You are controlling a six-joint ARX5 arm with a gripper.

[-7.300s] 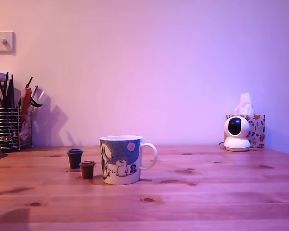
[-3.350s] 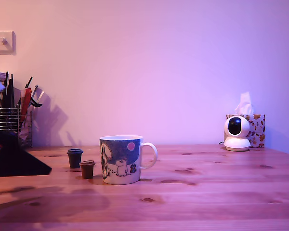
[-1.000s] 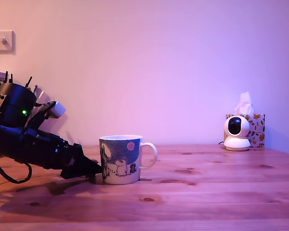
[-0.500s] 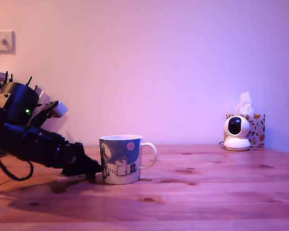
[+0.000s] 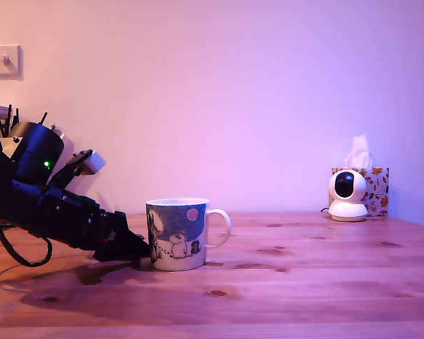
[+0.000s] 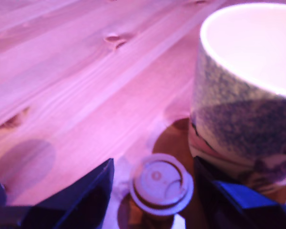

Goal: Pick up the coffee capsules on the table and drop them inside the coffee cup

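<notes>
We find the black tool (image 6: pixel 152 191) set low over the reddish-brown plank bench (image 5: pixel 304 282), its two dark fingers (image 6: pixel 86 195) spread wide either side of one small rimmed coffee capsule (image 6: pixel 161 183) at the lower centre of the wrist view; neither finger appears to touch it, so we judge nothing is gripped yet. The capsule stands upright, just beside the base of the white ceramic coffee cup with blue-grey cartoon artwork (image 5: pixel 177 233), and this closeness probably explains the slanted approach from the exterior view's left. In that view the arm hides both capsules, so we cannot place the second one. The mug's interior, upper right of the wrist view, shows only pale wall; its bottom is out of sight, and we cannot confirm any contents.
</notes>
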